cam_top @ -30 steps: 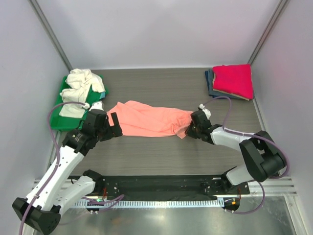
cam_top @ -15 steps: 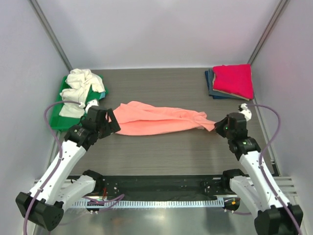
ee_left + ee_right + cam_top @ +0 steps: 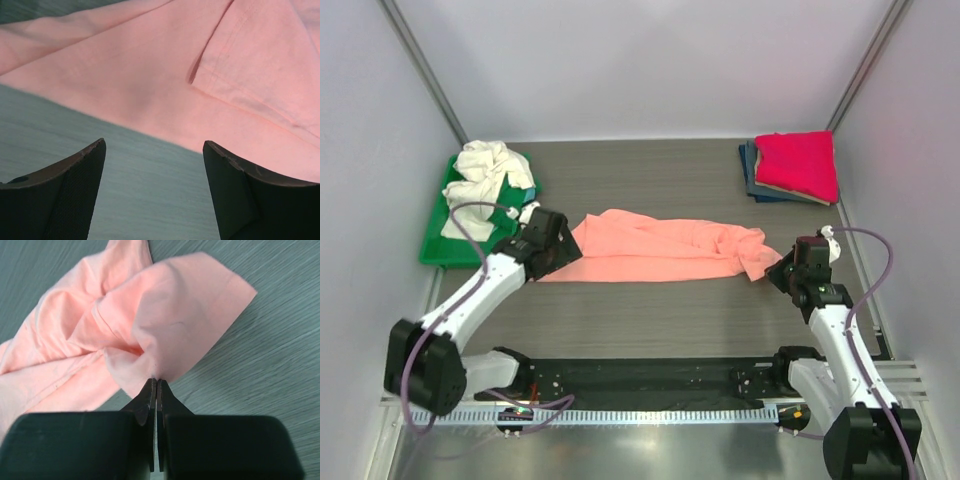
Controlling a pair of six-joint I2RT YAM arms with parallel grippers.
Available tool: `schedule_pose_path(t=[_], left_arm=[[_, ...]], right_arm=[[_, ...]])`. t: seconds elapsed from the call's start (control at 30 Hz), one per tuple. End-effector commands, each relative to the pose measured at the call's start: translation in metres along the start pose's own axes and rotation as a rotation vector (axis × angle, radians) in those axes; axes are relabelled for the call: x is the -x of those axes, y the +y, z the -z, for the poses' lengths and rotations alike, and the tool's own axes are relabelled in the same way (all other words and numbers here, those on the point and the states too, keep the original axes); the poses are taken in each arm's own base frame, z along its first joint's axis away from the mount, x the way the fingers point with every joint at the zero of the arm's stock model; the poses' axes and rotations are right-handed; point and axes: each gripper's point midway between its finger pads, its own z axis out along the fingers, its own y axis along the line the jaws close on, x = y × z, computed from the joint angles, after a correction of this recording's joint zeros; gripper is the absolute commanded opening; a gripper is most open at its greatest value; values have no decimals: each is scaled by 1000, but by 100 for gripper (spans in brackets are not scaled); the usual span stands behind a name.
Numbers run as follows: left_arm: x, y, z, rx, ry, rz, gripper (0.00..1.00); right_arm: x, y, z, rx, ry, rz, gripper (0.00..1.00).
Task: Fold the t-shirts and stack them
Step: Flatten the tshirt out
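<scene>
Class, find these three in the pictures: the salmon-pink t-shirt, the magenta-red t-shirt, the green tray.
salmon-pink t-shirt (image 3: 660,245), top external view, middle of the cloth
magenta-red t-shirt (image 3: 798,163), top external view, its upper face
green tray (image 3: 436,252), top external view, bare near corner

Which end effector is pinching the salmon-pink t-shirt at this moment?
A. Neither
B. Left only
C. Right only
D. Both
C: in the right wrist view the right end effector is shut on a bunched fold of the salmon-pink t-shirt, while the left end effector is open, with only bare table showing between its fingers.
</scene>
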Motion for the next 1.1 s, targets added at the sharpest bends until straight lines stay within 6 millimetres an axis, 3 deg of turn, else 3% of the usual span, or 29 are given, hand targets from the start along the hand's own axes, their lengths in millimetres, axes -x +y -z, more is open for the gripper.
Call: schedule_pose_path(t=[0.0, 0.17, 0.2, 0.37, 0.7, 0.83, 1.07], left_arm=[[18, -34, -28, -86, -52, 34, 79], [14, -51, -75, -56, 0, 9, 73], [21, -60, -79, -68, -13, 6, 73], [18, -69, -105, -60, 10, -1, 72], [8, -75, -120, -79, 45, 12, 61], [5, -74, -119, -88, 47, 15, 47], [11, -77, -108, -115, 28, 25, 33]], right_arm=[[-1, 22, -1, 111, 22, -12, 1], [-3, 26, -5, 118, 52, 12, 1], [-3, 27, -6, 124, 53, 15, 1], [-5, 27, -9, 126, 64, 21, 1], [-7, 24, -18, 111, 76, 43, 1], [-8, 22, -21, 101, 77, 49, 1], [-8, 21, -23, 95, 79, 49, 1]])
